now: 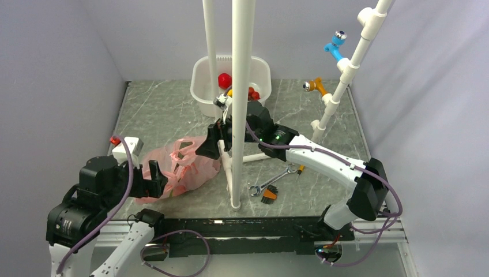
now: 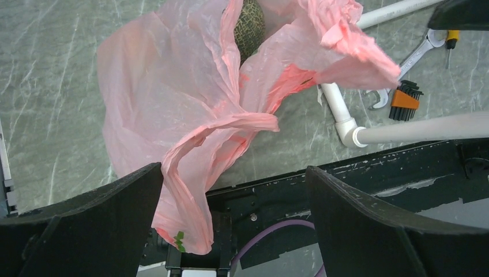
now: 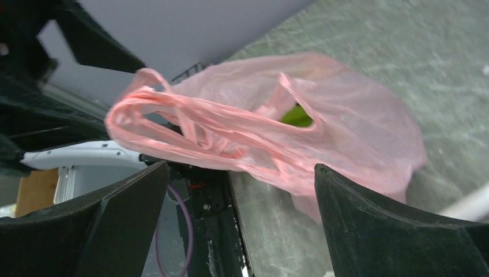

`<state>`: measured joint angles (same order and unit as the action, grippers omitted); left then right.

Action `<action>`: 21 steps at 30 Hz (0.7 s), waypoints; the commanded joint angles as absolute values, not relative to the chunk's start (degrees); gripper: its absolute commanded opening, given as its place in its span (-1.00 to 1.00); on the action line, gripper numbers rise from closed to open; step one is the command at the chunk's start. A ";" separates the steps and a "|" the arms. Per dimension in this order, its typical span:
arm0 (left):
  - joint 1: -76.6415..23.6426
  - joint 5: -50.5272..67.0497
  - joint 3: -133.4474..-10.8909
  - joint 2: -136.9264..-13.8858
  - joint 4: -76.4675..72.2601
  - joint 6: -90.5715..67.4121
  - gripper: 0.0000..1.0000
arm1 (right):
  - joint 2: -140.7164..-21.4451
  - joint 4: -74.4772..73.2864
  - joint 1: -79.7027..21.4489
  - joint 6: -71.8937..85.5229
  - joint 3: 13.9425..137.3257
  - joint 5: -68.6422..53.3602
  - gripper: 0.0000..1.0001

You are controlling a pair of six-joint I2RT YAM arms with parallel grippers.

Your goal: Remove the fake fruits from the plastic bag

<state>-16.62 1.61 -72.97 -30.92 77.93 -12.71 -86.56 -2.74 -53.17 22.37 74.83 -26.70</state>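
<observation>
Most of what lay in the pink bag (image 1: 181,164) was hidden from you. The crinkled film covered it, and only two pieces showed. Through the mouth, in the left wrist view, you could see part of a dull-green netted ball (image 2: 249,26). Through a handle loop, in the right wrist view, a sliver of a bright green piece (image 3: 297,117) showed; the handles themselves were blurred there.

From above, the thick white pole (image 1: 242,86) cut across the white tub (image 1: 199,74) and your right wrist, so the tub's contents were only partly seen: a red round piece (image 1: 224,79), smaller red ones (image 1: 252,92), and a yellowish bit by the pole too small to name.

The bag lay on the table (image 1: 161,109) near its front edge, between your two grippers. Your left gripper (image 2: 233,231) stood with its jaws wide apart, gripping nothing. A fold of the bag hung down between them, and whether it brushed either one could not be told. Your right gripper (image 3: 242,231) was spread equally wide and held nothing, with the bag's handles in front of it.
</observation>
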 commanded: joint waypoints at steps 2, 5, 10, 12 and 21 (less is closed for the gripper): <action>-16.59 0.18 -72.02 -25.58 76.18 -14.16 0.98 | -88.01 6.28 -55.34 16.42 77.63 -35.07 0.99; -16.61 0.17 -70.18 -23.01 73.00 -15.03 0.90 | -90.26 8.76 -56.64 15.94 78.18 -37.01 0.99; -16.61 1.94 -66.79 -23.53 71.90 -16.30 0.58 | -92.75 11.93 -58.99 17.00 78.92 -37.39 0.98; -16.61 2.03 -65.67 -24.07 72.13 -16.22 0.48 | -92.90 12.52 -60.52 16.82 78.60 -34.09 0.98; -16.60 0.18 -65.02 -23.60 71.68 -16.29 0.40 | -94.14 10.65 -67.72 12.73 80.28 -7.20 0.95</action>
<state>-16.62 1.02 -63.96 -23.70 73.93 -15.75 -94.17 6.63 -65.52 16.36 78.04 -16.84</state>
